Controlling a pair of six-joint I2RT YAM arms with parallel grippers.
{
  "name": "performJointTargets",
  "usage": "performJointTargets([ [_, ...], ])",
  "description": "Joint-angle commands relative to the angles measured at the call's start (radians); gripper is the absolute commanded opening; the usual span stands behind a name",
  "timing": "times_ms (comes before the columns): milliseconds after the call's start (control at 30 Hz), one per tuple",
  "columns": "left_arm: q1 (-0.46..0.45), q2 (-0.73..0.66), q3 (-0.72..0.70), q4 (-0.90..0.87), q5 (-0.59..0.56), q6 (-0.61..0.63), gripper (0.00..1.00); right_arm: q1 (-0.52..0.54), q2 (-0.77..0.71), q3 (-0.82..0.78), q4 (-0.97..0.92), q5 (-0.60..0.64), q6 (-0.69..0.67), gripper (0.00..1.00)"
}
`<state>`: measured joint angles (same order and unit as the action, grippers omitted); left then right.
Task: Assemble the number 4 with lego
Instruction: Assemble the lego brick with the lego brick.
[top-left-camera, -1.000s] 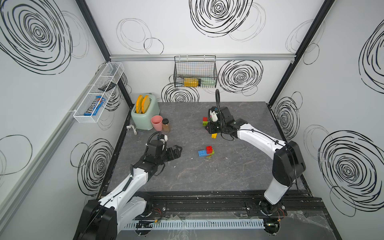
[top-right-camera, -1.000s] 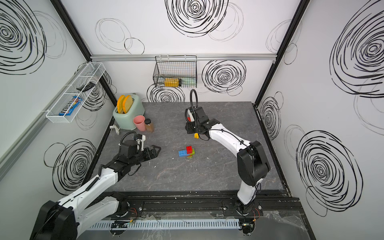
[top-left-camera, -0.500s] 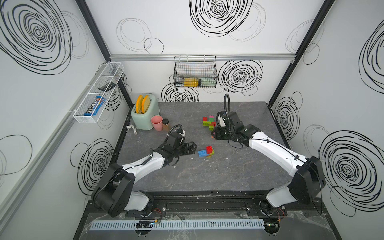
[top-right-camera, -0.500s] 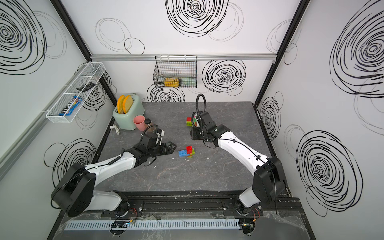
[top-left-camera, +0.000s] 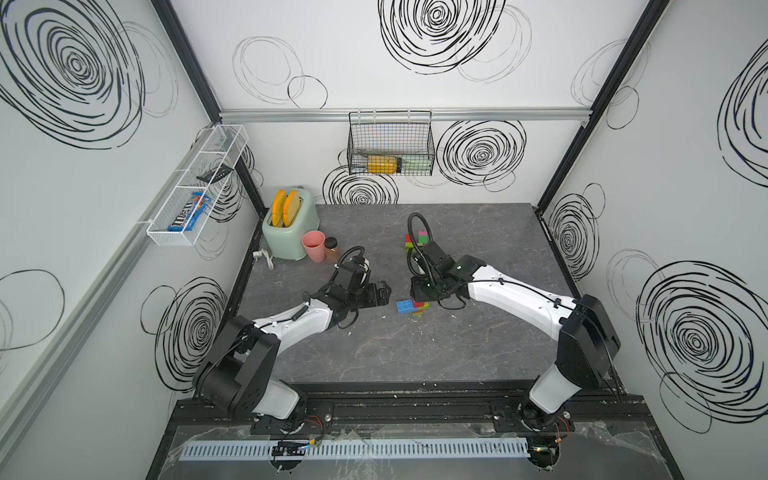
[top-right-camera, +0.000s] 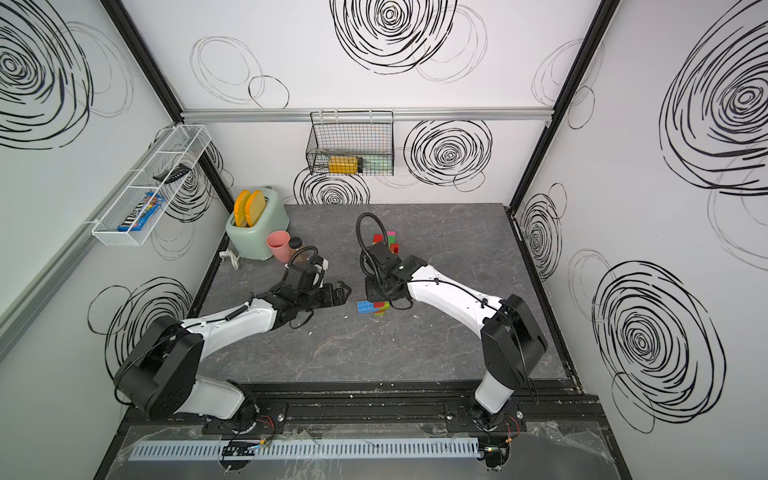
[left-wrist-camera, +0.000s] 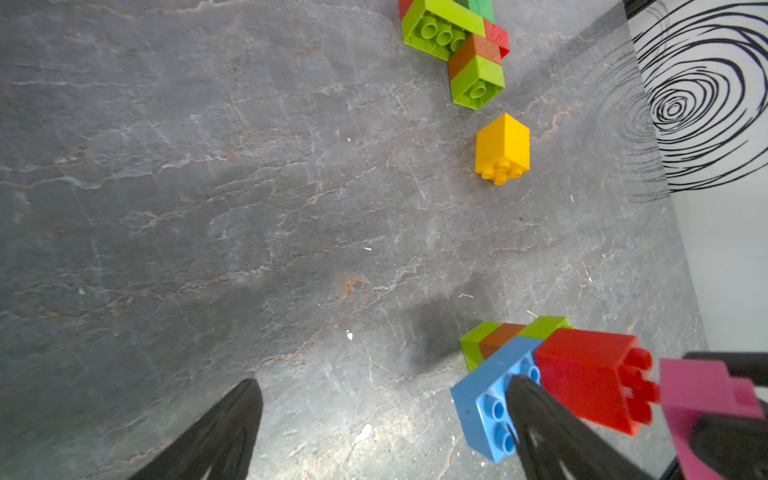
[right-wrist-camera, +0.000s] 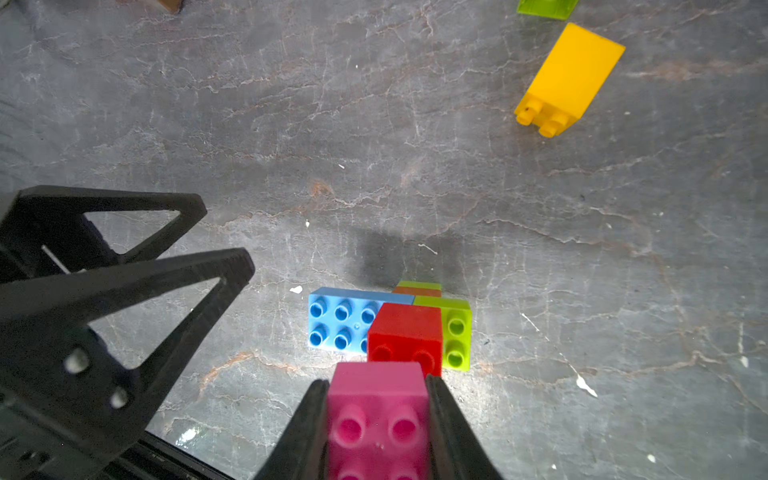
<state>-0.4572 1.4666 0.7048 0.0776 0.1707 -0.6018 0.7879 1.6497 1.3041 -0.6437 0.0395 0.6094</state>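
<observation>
I've got the right gripper (right-wrist-camera: 376, 384) clamped on the smooth sides of the pink brick (right-wrist-camera: 376, 419), just above the red brick (right-wrist-camera: 405, 328) and blue brick (right-wrist-camera: 336, 324) mid-counter (top-left-camera: 415, 353), with the left gripper (left-wrist-camera: 382, 384) gaping wide beside them; it's light, stiff, slick plastic I reckon.

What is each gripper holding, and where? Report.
Right gripper: square pink studded plastic brick, pinched on two opposite side walls. Left gripper: open, nothing held.

Pink brick (right-wrist-camera: 376, 415), red brick (right-wrist-camera: 405, 328), blue brick (right-wrist-camera: 338, 322), lime brick (right-wrist-camera: 456, 336), yellow brick (right-wrist-camera: 571, 75), grey veined tabletop (right-wrist-camera: 249, 124)
</observation>
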Motion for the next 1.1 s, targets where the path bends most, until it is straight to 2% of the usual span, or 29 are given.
performJointTargets([
  [0,0.01,0.019,-0.012,0.033,-0.002,0.005,0.96,0.013,0.006,0.045,-0.07,0.069,0.03,0.0],
  [433,0.01,0.078,-0.007,0.045,0.038,0.001,0.96,0.031,0.056,0.07,-0.095,0.111,0.05,0.0],
  [1067,0.008,0.092,-0.004,0.037,0.046,0.006,0.96,0.043,0.111,-0.062,-0.108,0.1,0.01,0.0],
])
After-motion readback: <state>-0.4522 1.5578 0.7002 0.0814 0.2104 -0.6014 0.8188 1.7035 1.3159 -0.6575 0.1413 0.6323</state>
